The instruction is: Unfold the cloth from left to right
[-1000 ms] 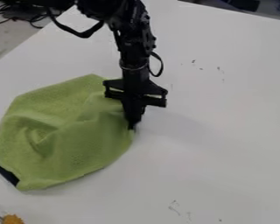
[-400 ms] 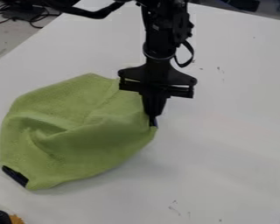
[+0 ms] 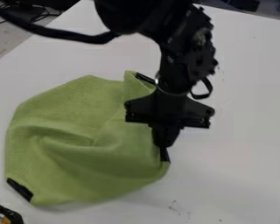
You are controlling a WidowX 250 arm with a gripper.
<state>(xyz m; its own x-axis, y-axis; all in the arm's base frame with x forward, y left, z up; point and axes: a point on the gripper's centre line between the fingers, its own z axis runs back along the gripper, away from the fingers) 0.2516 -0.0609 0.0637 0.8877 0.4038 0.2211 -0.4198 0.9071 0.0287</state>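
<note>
In the camera view, a black two-finger tool [image 3: 164, 146] pinches the right-hand edge of a lime-green fabric cloth [image 3: 84, 135], which lies on the left side of a smooth white worktop [image 3: 242, 144]. Over the last second the tool has shifted right and toward the near side, drawing that edge along, and a peaked flap [image 3: 136, 87] trimmed with a black strip [image 3: 145, 78] now shows at the cloth's upper right. The black tab [image 3: 19, 189] at the lower left has slid slightly the same way, a sign that the whole cloth is being dragged as well as opened. The unfolding looks under way but incomplete: creases run across the middle, and the next move likely calls for a further pull to the right, with slipping or more dragging the chief risks. Faint dark scuffs [image 3: 176, 208] mark the worktop near its front, and a black-and-orange object [image 3: 8, 213] juts in at the lower left corner. Beyond, dark cables [image 3: 40, 17] trail over a grey floor [image 3: 11, 35] at upper left.
</note>
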